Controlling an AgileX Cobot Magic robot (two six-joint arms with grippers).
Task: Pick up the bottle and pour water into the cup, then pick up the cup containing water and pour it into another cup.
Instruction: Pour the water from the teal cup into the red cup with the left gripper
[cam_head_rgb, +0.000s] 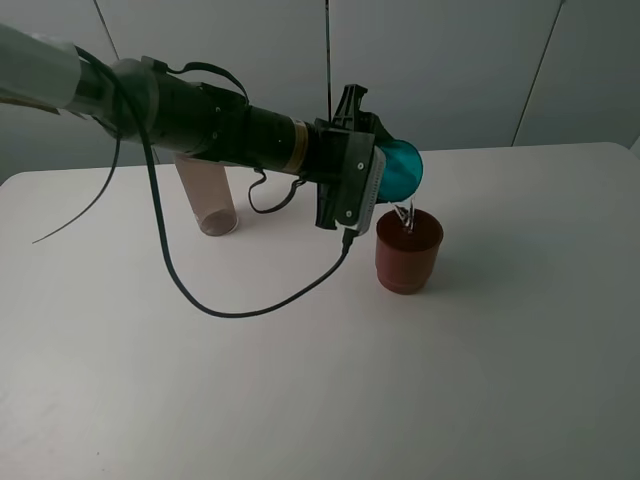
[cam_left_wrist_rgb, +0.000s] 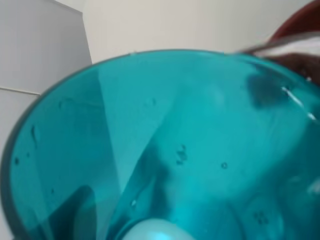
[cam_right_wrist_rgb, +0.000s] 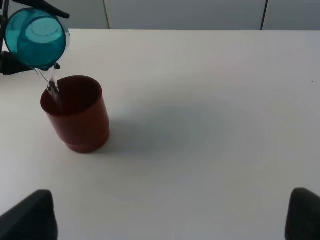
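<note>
Pouring is the step in hand, as I read it: my left tool (cam_head_rgb: 372, 150) is clamped on the teal cup (cam_head_rgb: 404, 170), which is tipped far over with its mouth just above the red-brown cup (cam_head_rgb: 408, 255). A thin stream of water (cam_head_rgb: 406, 214) falls from its lip into that cup. The red-brown cup stands upright on the worktop (cam_head_rgb: 500, 350), touched by neither tool. The bottle (cam_head_rgb: 210, 200) stands upright well off to the left, partly behind my left arm, so I judge the first pour finished. My right tool (cam_right_wrist_rgb: 167, 215) hangs apart from the work, fingers spread wide with nothing between them, looking across at the pour. To do this well I would turn the wrist slowly, so the stream is thin and lands inside the rim, not on it. In the right wrist view it enters close to the edge on the arm's side, so the margin looks small. I would ease the lip a touch toward the cup's centre before tipping further. I would not lower the teal cup onto the rim, since a nudge could upset a light receiver. The left wrist view is filled by teal wall, so I cannot tell how much water is left. I would watch the stream from the high camera until it breaks into drips.
</note>
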